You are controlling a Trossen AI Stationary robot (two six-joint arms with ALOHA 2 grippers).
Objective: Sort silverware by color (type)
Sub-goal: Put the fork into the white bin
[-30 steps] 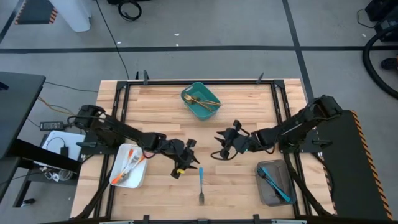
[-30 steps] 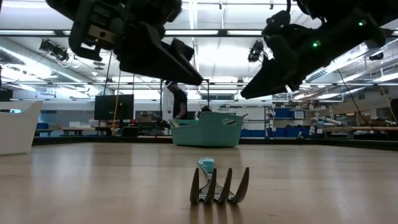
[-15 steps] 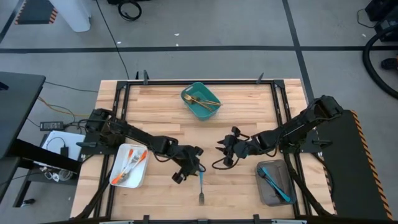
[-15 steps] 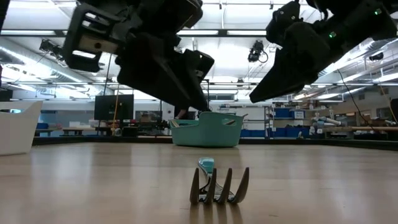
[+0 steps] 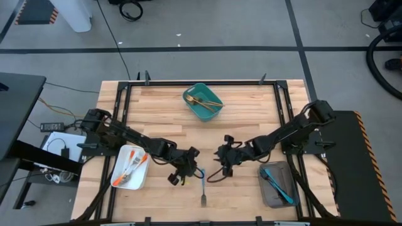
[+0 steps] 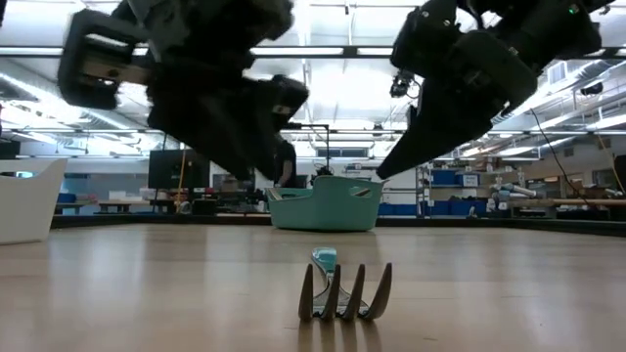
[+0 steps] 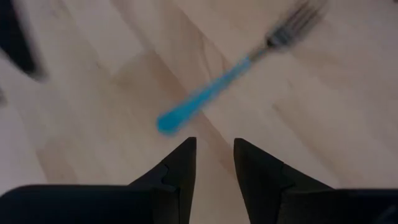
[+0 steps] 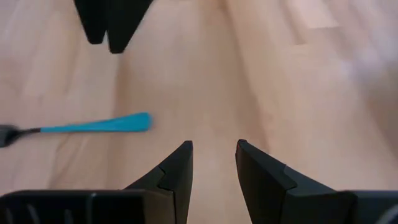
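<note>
A fork with a blue handle (image 5: pixel 203 185) lies flat on the wooden table near its near edge, tines toward that edge; it also shows in the low view (image 6: pixel 342 289). My left gripper (image 5: pixel 179 174) hangs open just left of the fork's handle end (image 7: pixel 171 121), slanting down, fingers (image 7: pixel 180 168) apart with bare wood between them. My right gripper (image 5: pixel 221 168) hangs open just right of the handle end (image 8: pixel 134 121), also slanting down with nothing between its fingers (image 8: pixel 177 168). Neither touches the fork.
A teal bin (image 5: pixel 214 113) with gold utensils stands at the far middle. A white tray (image 5: pixel 118 177) with orange-handled utensils sits near left. A grey tray (image 5: pixel 269 192) with blue-handled utensils sits near right. A black frame edges the table.
Both grippers have come in over the blue fork's handle end and tipped further down. The right one has gone toward the table's near edge; the left arm has reached toward the right. The fork has stayed in place. Both stay open.
</note>
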